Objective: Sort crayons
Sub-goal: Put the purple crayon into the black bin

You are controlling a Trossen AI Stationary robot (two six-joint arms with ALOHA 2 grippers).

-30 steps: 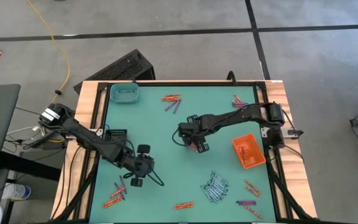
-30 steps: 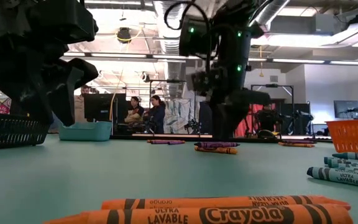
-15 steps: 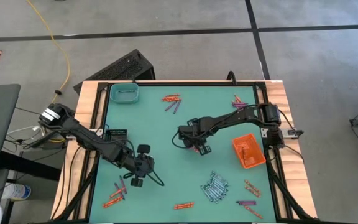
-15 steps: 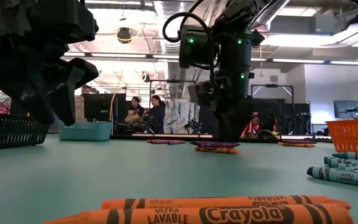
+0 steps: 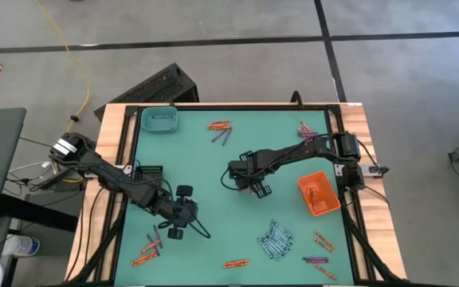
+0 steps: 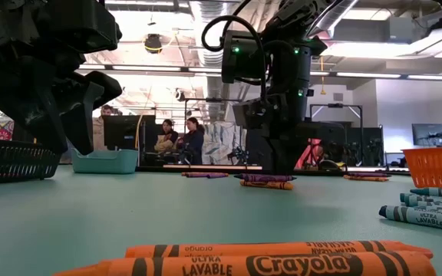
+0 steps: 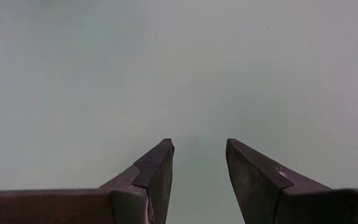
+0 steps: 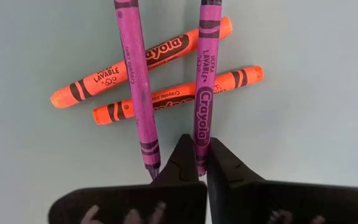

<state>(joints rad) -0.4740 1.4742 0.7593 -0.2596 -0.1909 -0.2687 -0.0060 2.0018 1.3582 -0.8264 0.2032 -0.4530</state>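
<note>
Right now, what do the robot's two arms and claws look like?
Both arms are dark, jointed and slim, with black cables looping beside them. The left claw has two dark, wedge-shaped fingers tapering to blunt tips. The right claw has the same dark, pointed fingers. In the low view, small green lights glow on the right arm.

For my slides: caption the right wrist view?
Right gripper shut on a purple crayon, beside another purple and two orange crayons.
</note>
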